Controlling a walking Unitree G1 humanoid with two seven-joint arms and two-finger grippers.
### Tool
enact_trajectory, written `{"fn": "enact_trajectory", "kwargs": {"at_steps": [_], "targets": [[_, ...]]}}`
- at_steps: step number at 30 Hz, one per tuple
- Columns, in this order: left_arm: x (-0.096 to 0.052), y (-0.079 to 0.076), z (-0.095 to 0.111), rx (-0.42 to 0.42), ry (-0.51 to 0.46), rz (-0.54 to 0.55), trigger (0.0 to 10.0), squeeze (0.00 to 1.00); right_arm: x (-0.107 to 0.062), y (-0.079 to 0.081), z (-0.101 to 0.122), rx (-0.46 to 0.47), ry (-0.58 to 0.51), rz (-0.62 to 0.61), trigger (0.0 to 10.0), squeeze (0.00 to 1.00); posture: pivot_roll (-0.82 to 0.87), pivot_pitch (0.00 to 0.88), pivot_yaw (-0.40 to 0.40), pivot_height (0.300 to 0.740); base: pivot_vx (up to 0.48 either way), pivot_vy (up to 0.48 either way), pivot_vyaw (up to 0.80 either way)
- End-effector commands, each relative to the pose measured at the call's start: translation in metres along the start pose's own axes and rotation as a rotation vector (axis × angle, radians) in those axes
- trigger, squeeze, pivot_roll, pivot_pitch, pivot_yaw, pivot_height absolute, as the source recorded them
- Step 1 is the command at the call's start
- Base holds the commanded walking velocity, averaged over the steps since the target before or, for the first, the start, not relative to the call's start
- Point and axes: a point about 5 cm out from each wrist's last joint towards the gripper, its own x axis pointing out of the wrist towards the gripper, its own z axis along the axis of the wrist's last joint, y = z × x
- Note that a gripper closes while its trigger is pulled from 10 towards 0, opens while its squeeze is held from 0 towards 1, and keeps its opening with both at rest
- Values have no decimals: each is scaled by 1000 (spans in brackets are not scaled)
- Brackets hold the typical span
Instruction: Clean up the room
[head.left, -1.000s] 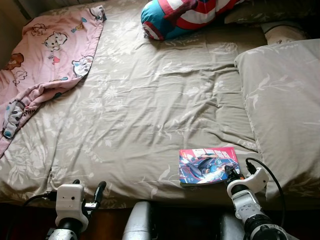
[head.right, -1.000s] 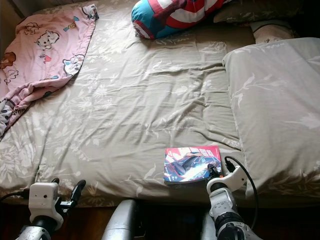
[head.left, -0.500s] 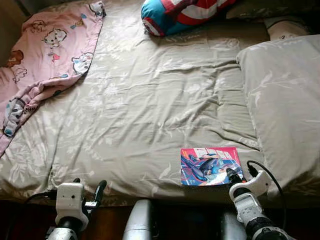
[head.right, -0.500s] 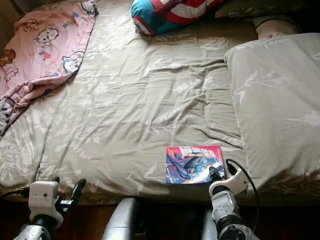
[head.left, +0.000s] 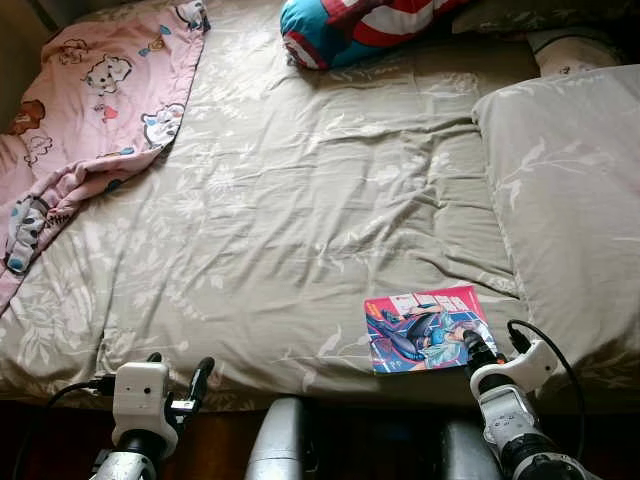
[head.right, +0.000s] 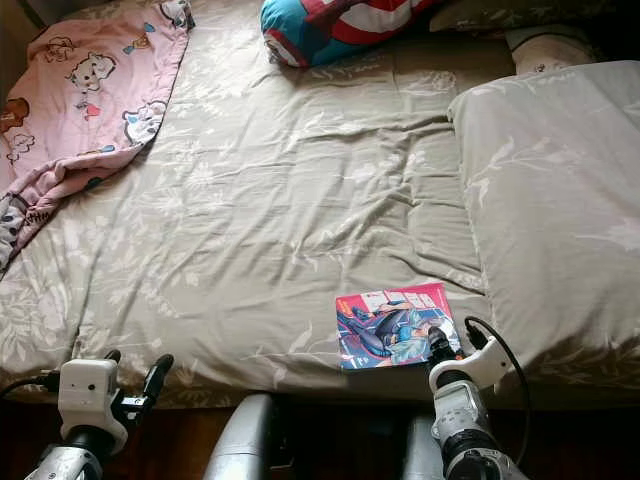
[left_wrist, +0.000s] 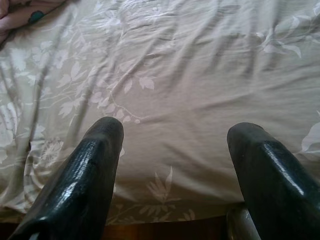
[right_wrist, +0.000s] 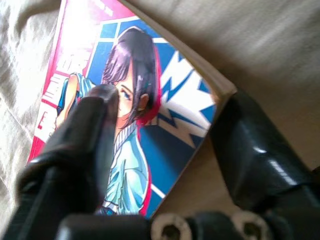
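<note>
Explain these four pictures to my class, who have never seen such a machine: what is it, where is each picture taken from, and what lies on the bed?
It is a walking robot with two arms. Two pictures come from cameras in its head, looking down at a bed; the other two from cameras on its wrists. On the bed lie a comic book, a pink blanket, a grey pillow and a round cushion. The right gripper has its open fingers either side of the book's corner. The left gripper hangs open over the bed's edge.

Soft daylight is falling evenly across the bed (head.left: 300, 200), leaving the floor below its near edge sinking into deep shadow. Glare is washing out the comic book (right_wrist: 125, 110) cover's far corner in the blurred right wrist view, and highlights are glinting on the black fingers (left_wrist: 85, 180).
</note>
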Motion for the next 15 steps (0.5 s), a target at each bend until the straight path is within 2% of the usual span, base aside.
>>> {"fn": "enact_trajectory", "kwargs": {"at_steps": [1, 2, 7, 15], "targets": [[-5, 8, -11, 17, 62, 22, 10000, 0, -3, -4, -14, -4, 49, -17, 10000, 663, 167, 299, 184, 651, 0, 0, 0], [-5, 8, -11, 17, 62, 21, 10000, 0, -4, -4, -16, -5, 53, -18, 10000, 0, 167, 299, 184, 651, 0, 0, 0], [-2, 8, -13, 18, 65, 19, 10000, 0, -10, -10, -34, -15, 96, -44, 10000, 0, 153, 288, 178, 651, 0, 0, 0], [6, 4, -16, 21, 58, 10, 10000, 0, -20, -24, -51, 12, 122, -97, 10000, 0, 135, 262, 169, 651, 0, 0, 0]]}}
